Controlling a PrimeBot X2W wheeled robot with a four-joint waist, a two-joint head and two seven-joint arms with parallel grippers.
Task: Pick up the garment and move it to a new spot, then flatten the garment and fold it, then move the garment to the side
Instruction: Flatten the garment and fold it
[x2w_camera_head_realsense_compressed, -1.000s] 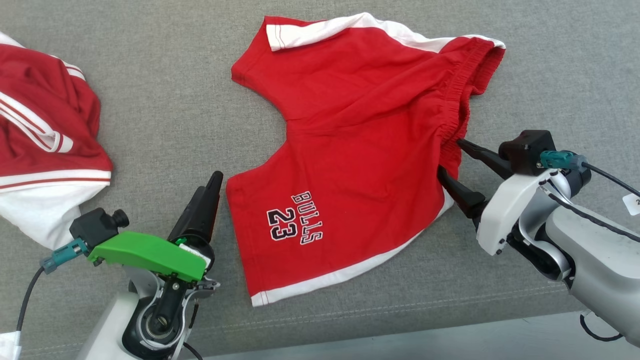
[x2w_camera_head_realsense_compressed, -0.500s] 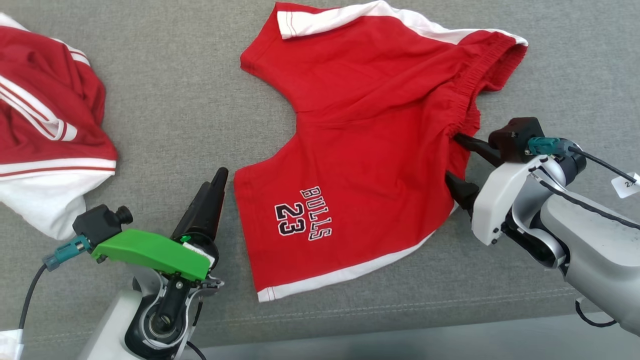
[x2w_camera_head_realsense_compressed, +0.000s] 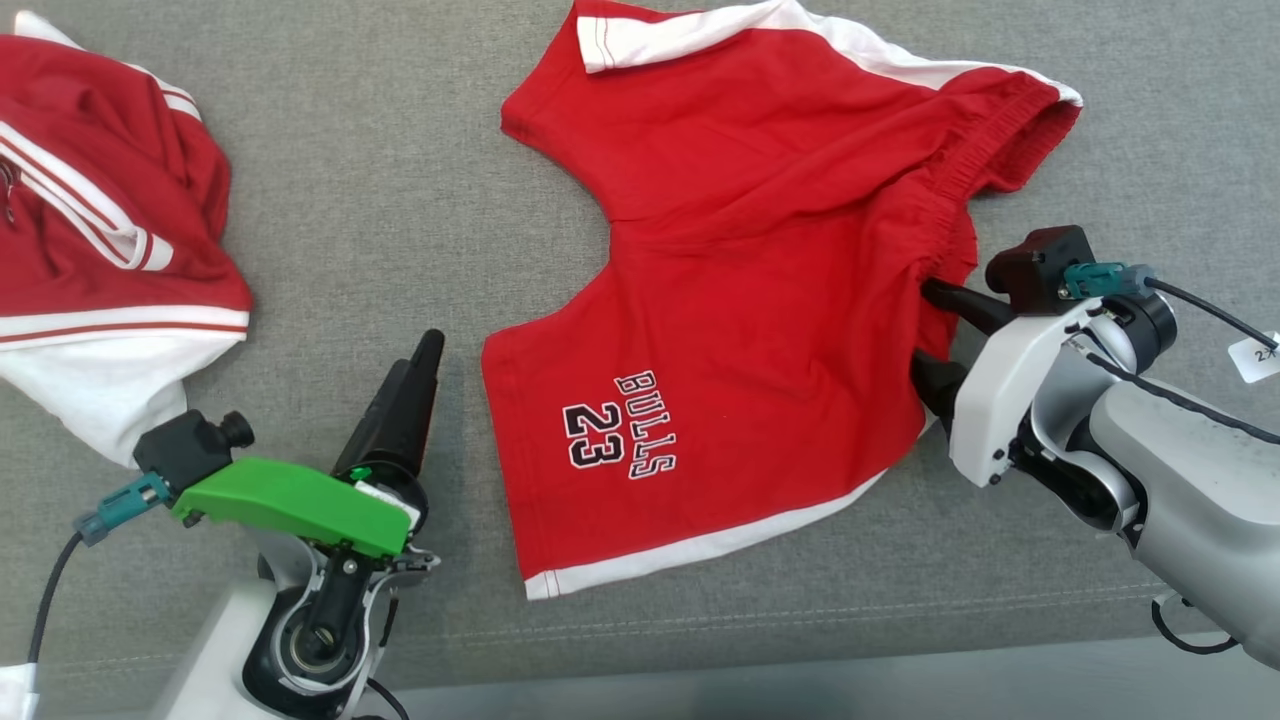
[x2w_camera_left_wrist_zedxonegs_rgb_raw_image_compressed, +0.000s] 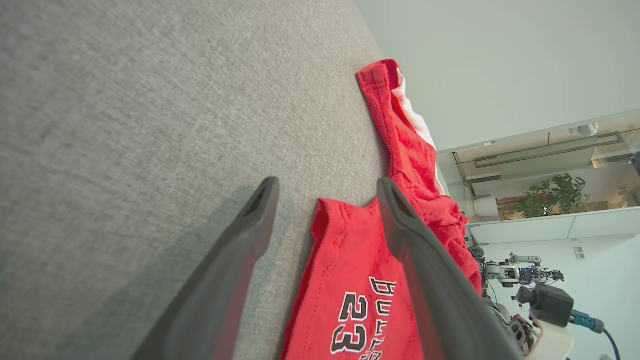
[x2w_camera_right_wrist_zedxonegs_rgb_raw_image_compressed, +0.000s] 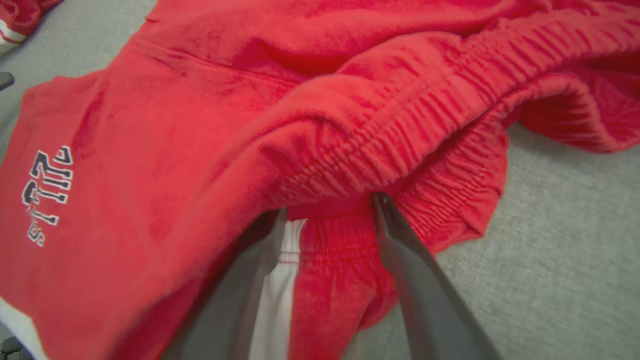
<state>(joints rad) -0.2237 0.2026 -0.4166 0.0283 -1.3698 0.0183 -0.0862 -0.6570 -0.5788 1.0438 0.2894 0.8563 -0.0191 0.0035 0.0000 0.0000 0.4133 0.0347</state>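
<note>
Red shorts (x2w_camera_head_realsense_compressed: 760, 300) lie mostly flat mid grey fabric surface (x2w_camera_head_realsense_compressed: 380, 200), BULLS 23 print up, waistband (x2w_camera_right_wrist_zedxonegs_rgb_raw_image_compressed: 400, 145) toward the robot's right. Soft thin knit, light and floppy, so likely to drape and bunch when lifted, with no breakage risk (the elastic band looks thickest and least slippery, so the best hold). The right gripper (x2w_camera_head_realsense_compressed: 925, 330) has fingers pushed in at the waistband, jaws apart astride the lower layer, tips hidden under the upper fold; not clamped as far as I can see. The left gripper (x2w_camera_head_realsense_compressed: 428, 350) is spread wide, empty, just beside the near leg hem, probably the second hold. Another red-white garment (x2w_camera_head_realsense_compressed: 100, 230) lies well apart at left.
</note>
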